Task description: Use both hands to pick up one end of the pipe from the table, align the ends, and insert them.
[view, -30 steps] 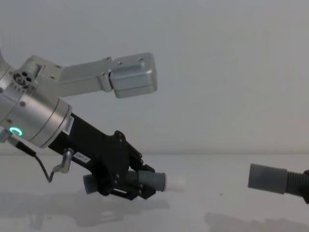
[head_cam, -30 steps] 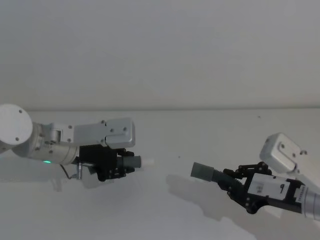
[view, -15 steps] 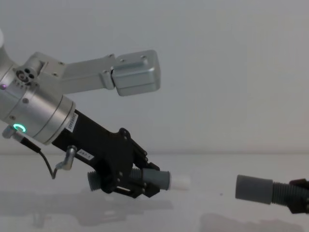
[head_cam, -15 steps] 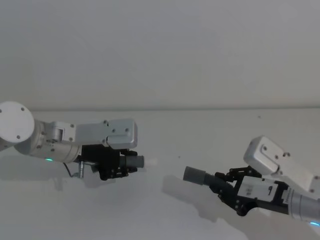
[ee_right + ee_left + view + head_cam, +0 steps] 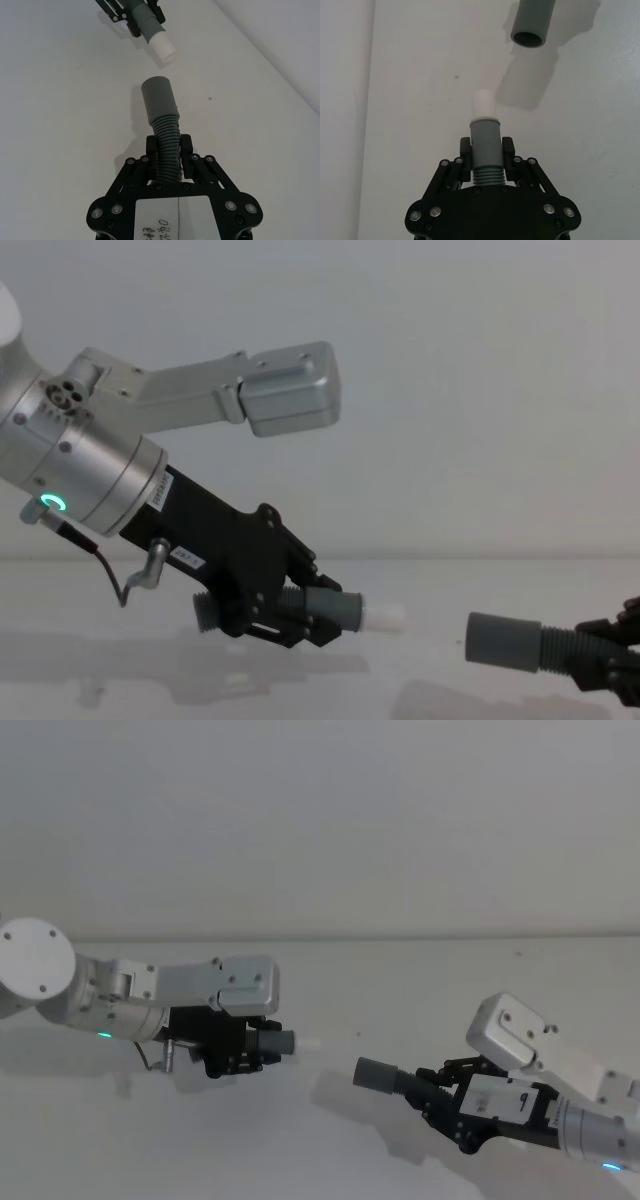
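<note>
Table spreads white beneath the socket cuff, which hangs above it. Left gripper, left of that socket, has its fingers clamped on the tipped cuff. Right gripper, just behind the socket, is closed on the ribbed pipe. White tip points toward the socket's mouth, near but apart.

Silver wrist, green ring, black end effector

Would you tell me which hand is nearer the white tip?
Left. The left hand grips the cuff behind the white tip; the right hand holds the socket end across a gap.
</note>
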